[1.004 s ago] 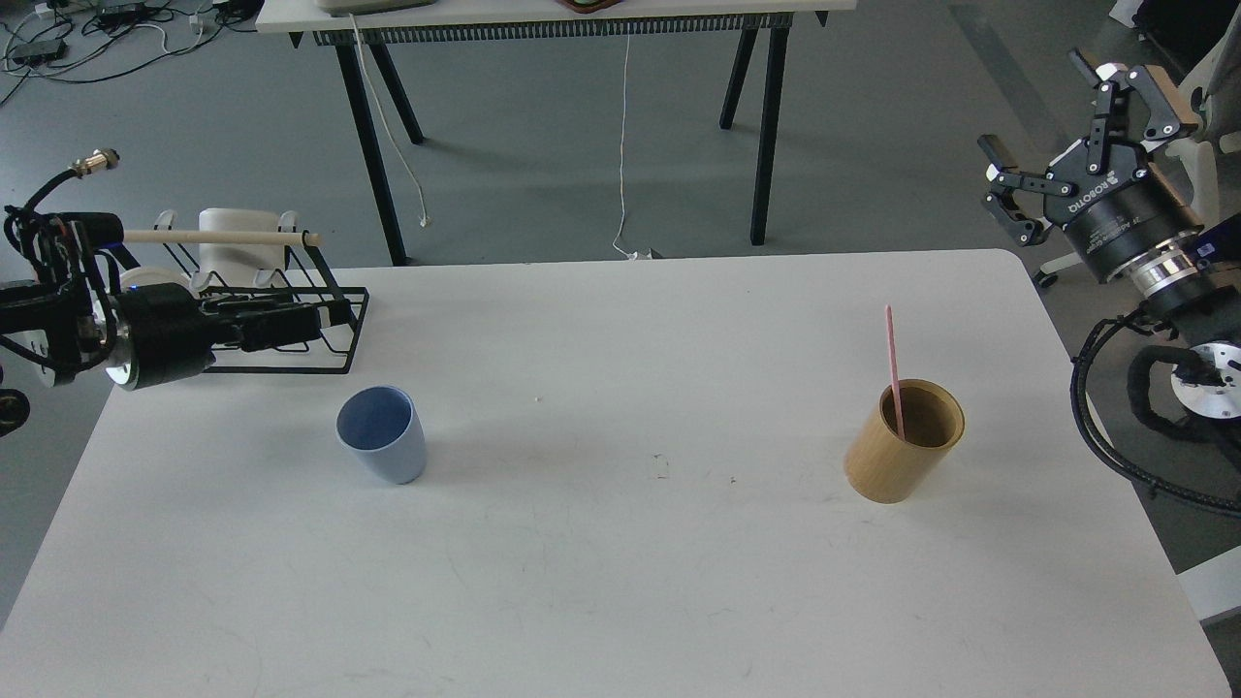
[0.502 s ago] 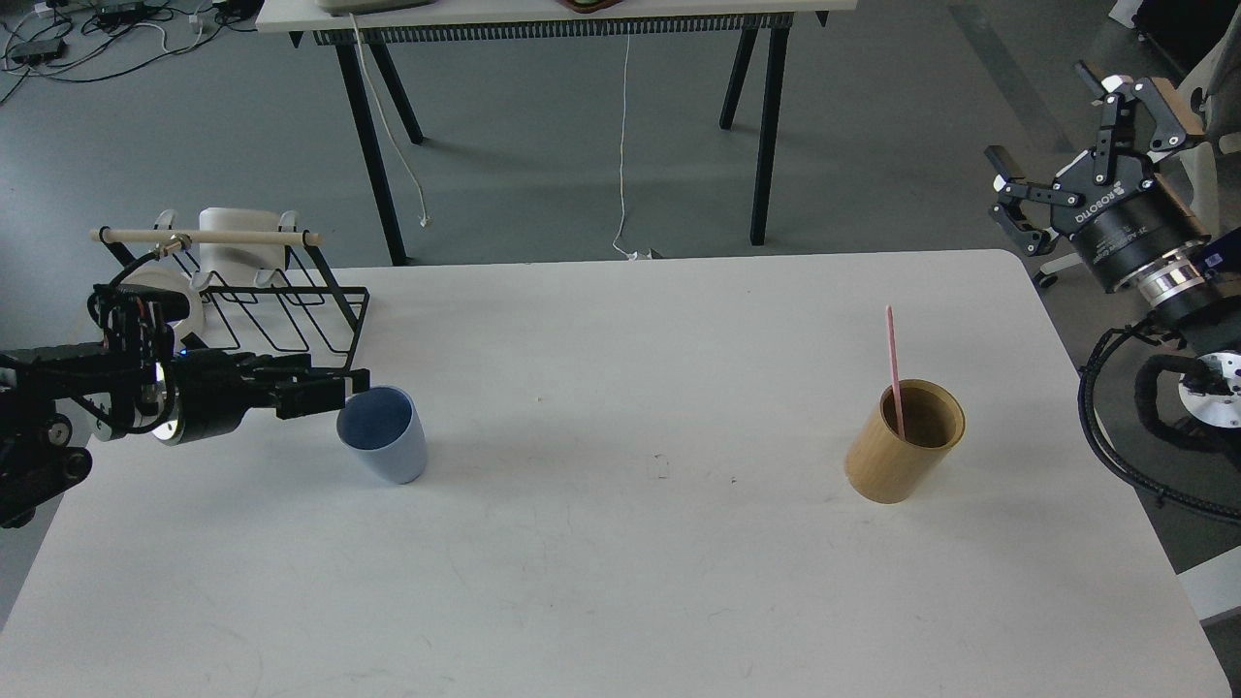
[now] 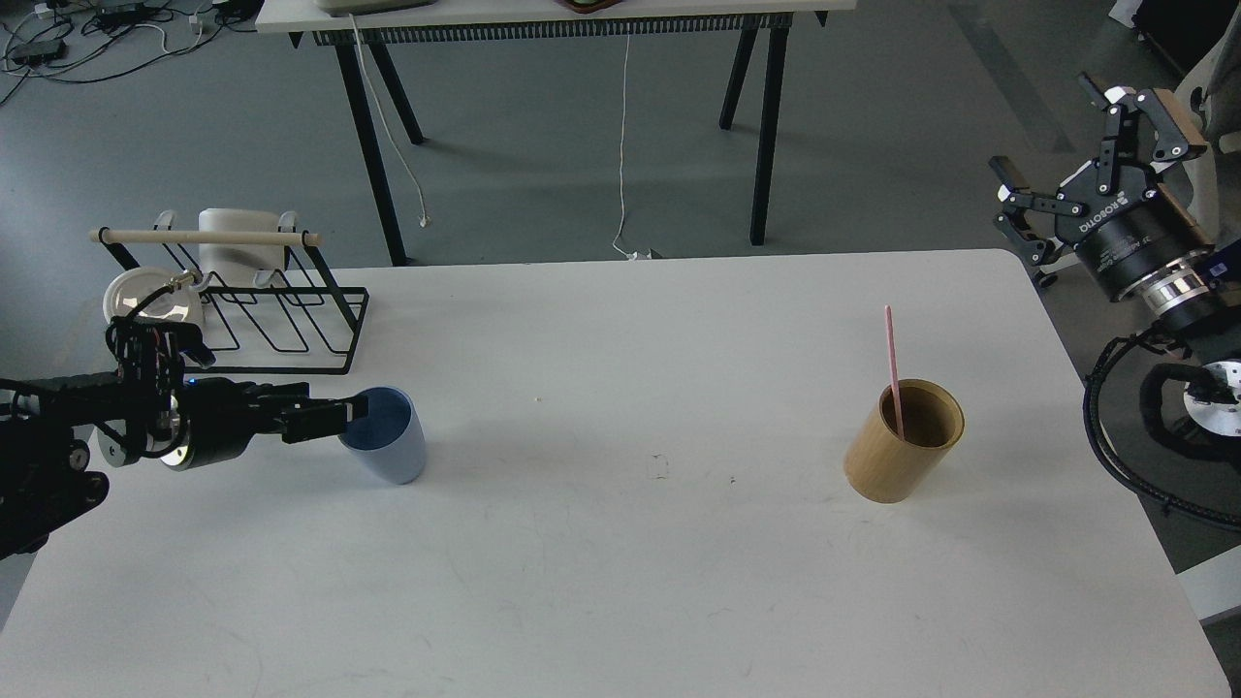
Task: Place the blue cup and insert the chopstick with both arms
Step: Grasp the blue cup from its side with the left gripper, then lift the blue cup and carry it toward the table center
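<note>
Blue cup upright near table's left edge, directly ahead of left gripper at rim; jaw state indiscernible. Right gripper spread, far off.

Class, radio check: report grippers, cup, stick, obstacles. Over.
Left gripper at blue cup rim, jaws unclear. Right gripper open, off-table. Chopstick in bamboo cup. Wire rack behind left arm.

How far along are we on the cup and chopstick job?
Nothing looks finished. The left gripper is at the blue cup's rim, grip unclear. The pink chopstick stands in the bamboo cup; the right gripper hangs open off the table. Left: placing the cup, inserting the chopstick.
</note>
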{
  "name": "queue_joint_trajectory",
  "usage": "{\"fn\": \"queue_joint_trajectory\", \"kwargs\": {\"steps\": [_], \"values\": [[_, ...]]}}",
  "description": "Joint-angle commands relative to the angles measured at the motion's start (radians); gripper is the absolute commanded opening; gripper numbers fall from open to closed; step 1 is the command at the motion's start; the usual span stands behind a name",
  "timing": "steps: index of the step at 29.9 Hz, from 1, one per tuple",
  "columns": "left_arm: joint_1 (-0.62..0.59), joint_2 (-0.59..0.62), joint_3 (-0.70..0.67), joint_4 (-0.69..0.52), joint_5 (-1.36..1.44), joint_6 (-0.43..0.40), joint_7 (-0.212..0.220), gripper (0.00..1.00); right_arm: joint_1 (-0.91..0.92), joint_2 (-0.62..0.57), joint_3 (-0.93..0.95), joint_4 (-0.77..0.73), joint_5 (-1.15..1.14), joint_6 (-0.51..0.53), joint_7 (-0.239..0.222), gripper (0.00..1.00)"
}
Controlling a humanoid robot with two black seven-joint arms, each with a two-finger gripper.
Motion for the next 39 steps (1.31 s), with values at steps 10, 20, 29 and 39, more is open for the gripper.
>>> {"fn": "queue_joint_trajectory", "kwargs": {"steps": [10, 20, 29, 39], "values": [[0.025, -0.002, 0.002, 0.01, 0.012, 0.031, 0.0, 0.32, -0.009, 0.0, 0.002, 0.002, 0.0, 0.0, 0.0, 0.98], [0.024, 0.006, -0.003, 0.007, 0.009, 0.082, 0.0, 0.01, -0.018, -0.01, 0.002, 0.003, 0.0, 0.0, 0.0, 0.98], [-0.031, 0.023, -0.049, -0.096, 0.005, 0.075, 0.0, 0.01, -0.023, -0.042, 0.026, -0.014, 0.008, 0.0, 0.0, 0.98], [-0.24, -0.297, -0.027, -0.029, -0.006, -0.007, 0.0, 0.01, -0.037, -0.126, 0.068, -0.149, 0.02, 0.0, 0.0, 0.98]]}}
